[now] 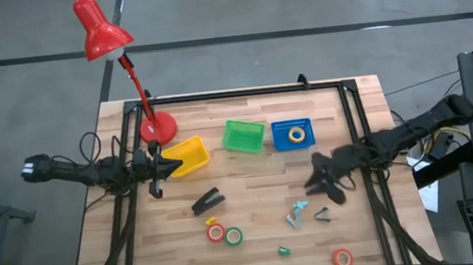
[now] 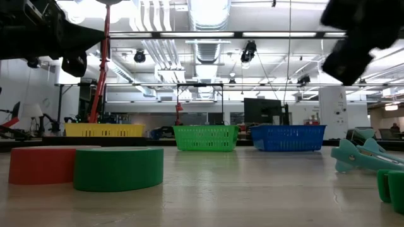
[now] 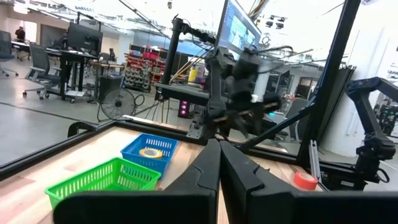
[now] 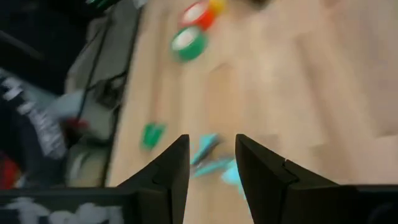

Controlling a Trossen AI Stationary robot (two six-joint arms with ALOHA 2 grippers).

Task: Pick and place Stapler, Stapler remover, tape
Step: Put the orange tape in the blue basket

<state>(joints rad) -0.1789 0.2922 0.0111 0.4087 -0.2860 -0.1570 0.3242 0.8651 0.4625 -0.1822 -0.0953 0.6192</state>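
Above the teal staple remover (image 1: 297, 215), the right gripper (image 1: 327, 186) hangs with fingers apart and empty, and may push this light piece aside if it descends off-centre.

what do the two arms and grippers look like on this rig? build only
Both arms are dark, near black, jointed, with cables along the links. The left gripper ends in two slim black tapering fingers; its arm has a whitish patch at the base end. The right gripper has broader black, angular fingers. No readable markings show.
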